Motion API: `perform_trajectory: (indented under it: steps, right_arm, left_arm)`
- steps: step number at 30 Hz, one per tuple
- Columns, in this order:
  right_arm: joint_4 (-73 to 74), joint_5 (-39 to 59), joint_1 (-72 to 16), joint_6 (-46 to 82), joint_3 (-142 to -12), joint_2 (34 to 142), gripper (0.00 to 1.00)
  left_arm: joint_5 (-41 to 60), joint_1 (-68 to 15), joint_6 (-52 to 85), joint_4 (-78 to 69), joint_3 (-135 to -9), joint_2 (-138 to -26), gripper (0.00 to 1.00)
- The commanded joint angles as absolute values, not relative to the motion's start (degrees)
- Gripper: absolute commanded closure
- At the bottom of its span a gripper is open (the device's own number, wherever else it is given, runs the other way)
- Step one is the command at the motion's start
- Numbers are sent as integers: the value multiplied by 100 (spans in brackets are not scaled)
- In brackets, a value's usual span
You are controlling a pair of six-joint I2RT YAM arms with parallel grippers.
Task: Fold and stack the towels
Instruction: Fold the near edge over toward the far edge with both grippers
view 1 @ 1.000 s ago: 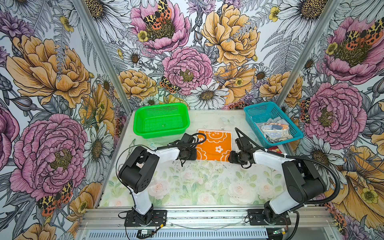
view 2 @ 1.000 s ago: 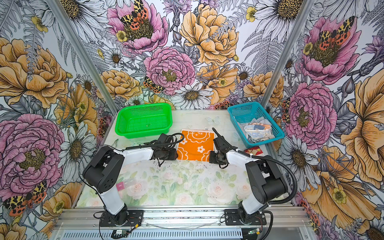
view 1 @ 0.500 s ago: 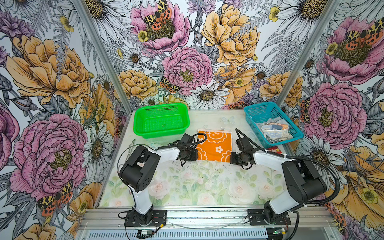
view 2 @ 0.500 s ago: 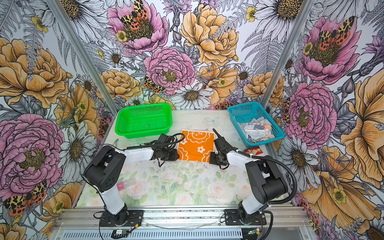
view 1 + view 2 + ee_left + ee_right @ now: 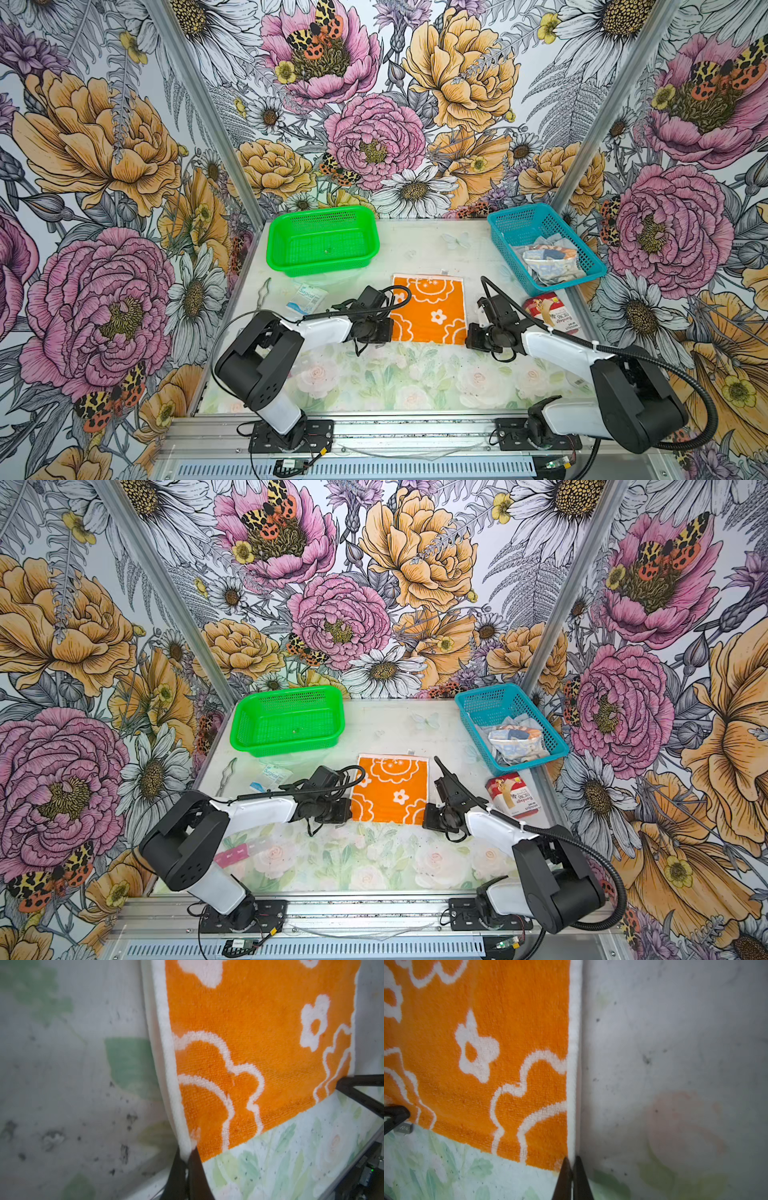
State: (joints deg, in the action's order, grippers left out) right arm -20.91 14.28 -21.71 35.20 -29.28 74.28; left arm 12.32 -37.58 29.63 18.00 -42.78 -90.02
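Far left of the desk (image 5: pixel 374 382): a thin bent wire piece (image 5: pixel 264 291) lies alone by the edge.
Back left: a green basket (image 5: pixel 320 268) stands near the flowered back wall.
Just in front of that basket: a small white-blue sachet (image 5: pixel 306 298) lies flat on the desk, close beside the left arm.
Left tool (image 5: pixel 391 336): low over the desk at the towel's near left corner. In the left wrist view its two dark fingers (image 5: pixel 176 1176) are pressed together with the white hem pinched between them.
Orange towel (image 5: pixel 430 309): flat on the middle of the desk in both top views, white flower outlines facing up, between the two arms. Its far edge lies near the green basket without touching it, and each near corner sits in a tool.
Right tool (image 5: pixel 466 338): low at the towel's near right corner. In the right wrist view its fingers (image 5: pixel 581 1180) are drawn tight together on the tip of the white hem.
Right edge: a red-white carton (image 5: pixel 550 312) lies just beyond the right arm, apart from the towel.
Back right: a blue basket (image 5: pixel 505 237) stands at an angle, holding a clear bag of small packets (image 5: pixel 548 259).
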Motion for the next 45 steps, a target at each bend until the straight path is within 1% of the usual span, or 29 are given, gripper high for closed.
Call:
perform_trajectory:
  steps: [1, 7, 10, 12, 25, 36, 45]
  right_arm:
    - [-2588, 1437, -2362, 3960, -2577, 6902, 100]
    - [-3347, 1358, -2848, 4446, -2422, 5809, 100]
    - [-3589, 1356, -2874, 4529, -2578, 5398, 100]
    - [-3636, 1336, -2877, 4512, -2757, 5331, 100]
    - [-3625, 1066, -2739, 3840, -4113, 6531, 100]
    - [-3604, 922, -2110, 3131, -4915, 7459, 100]
    - [-3305, 1024, -1925, 2721, -5432, 8487, 100]
  left_arm:
    - [983, -3940, 3430, 2454, -3900, -8493, 100]
    - [1028, -4443, 3996, 2942, -3528, -7484, 100]
    - [1097, -4408, 4061, 3005, -3501, -7087, 100]
    - [1137, -4332, 3994, 3027, -3603, -7012, 100]
    - [1402, -3648, 3287, 2946, -4438, -7655, 100]
    - [1600, -3227, 2804, 2884, -5367, -8572, 100]
    - [1587, -2893, 2524, 2882, -5889, -9175, 100]
